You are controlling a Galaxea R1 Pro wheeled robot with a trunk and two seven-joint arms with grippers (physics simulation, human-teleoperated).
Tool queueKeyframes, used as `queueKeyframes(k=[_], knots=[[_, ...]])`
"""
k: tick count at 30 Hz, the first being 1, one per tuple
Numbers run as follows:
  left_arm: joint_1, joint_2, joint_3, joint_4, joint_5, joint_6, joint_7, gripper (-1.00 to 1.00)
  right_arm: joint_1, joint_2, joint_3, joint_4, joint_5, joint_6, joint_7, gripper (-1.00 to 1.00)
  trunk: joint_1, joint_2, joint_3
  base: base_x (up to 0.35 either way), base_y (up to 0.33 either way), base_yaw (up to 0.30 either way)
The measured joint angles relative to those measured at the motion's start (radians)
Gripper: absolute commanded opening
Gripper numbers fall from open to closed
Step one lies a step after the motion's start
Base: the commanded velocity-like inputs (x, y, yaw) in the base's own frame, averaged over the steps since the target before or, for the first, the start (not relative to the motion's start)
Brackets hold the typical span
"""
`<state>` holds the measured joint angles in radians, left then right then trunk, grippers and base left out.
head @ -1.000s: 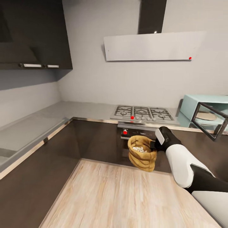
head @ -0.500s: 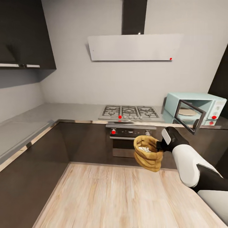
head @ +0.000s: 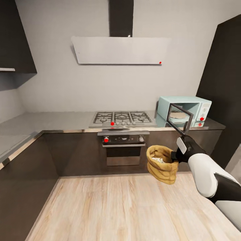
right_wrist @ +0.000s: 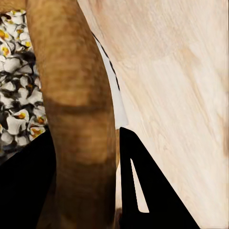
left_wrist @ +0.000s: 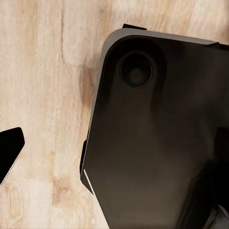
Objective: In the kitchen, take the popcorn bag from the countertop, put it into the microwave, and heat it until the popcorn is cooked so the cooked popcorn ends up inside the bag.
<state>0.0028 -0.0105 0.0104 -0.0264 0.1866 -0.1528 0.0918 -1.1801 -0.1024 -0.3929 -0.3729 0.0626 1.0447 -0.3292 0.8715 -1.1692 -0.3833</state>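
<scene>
The golden-brown popcorn bag point(head: 162, 165) hangs upright in the air over the wood floor, in front of the dark cabinet fronts. My right gripper point(head: 174, 156) is shut on its rolled rim from the right. Whitish popcorn point(head: 158, 160) lies inside it. In the right wrist view the bag rim point(right_wrist: 76, 95) runs between my two dark fingers point(right_wrist: 143, 181), beside the popcorn point(right_wrist: 16, 90). The mint-blue microwave point(head: 197, 106) stands on the grey countertop point(head: 50, 120) at the right, above and behind the bag, its glass door point(head: 179, 118) swung open. My left gripper point(left_wrist: 112, 162) hangs open over the robot's dark base.
A gas hob point(head: 122, 118) sits left of the microwave, over a built-in oven point(head: 123, 149) and under a white hood point(head: 120, 50). A tall dark cabinet point(head: 222, 83) rises at the right. The counter wraps round along the left wall. Light wood floor point(head: 110, 207) spreads ahead.
The camera has swung right, so the kitchen slid left in the picture and the whole microwave came into view. The bag stays held in my right gripper, a little lower and further right.
</scene>
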Motion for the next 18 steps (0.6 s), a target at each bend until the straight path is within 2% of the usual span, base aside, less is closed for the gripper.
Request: queueKeyframes(k=[2, 4, 6, 18], knots=[[0.0, 0.0, 0.0, 0.0, 0.0, 0.0, 0.0, 1.0, 0.0, -0.005, -0.001, 0.018, -0.004, 0.0, 0.001, -1.0, 0.0, 0.0, 0.0, 0.0, 0.0, -0.298], [0.0, 0.0, 0.0, 0.0, 0.0, 0.0, 0.0, 1.0, 0.0, -0.027, -0.002, 0.029, -0.056, 0.0, 0.007, -1.0, 0.0, 0.0, 0.0, 0.0, 0.0, -0.299], [0.0, 0.0, 0.0, 0.0, 0.0, 0.0, 0.0, 1.0, 0.0, -0.032, -0.003, 0.03, -0.073, 0.0, 0.02, -1.0, 0.0, 0.0, 0.0, 0.0, 0.0, -0.299], [0.0, 0.0, 0.0, 0.0, 0.0, 0.0, 0.0, 1.0, 0.0, -0.035, -0.003, 0.028, -0.072, 0.0, 0.028, -1.0, 0.0, 0.0, 0.0, 0.0, 0.0, -0.299]])
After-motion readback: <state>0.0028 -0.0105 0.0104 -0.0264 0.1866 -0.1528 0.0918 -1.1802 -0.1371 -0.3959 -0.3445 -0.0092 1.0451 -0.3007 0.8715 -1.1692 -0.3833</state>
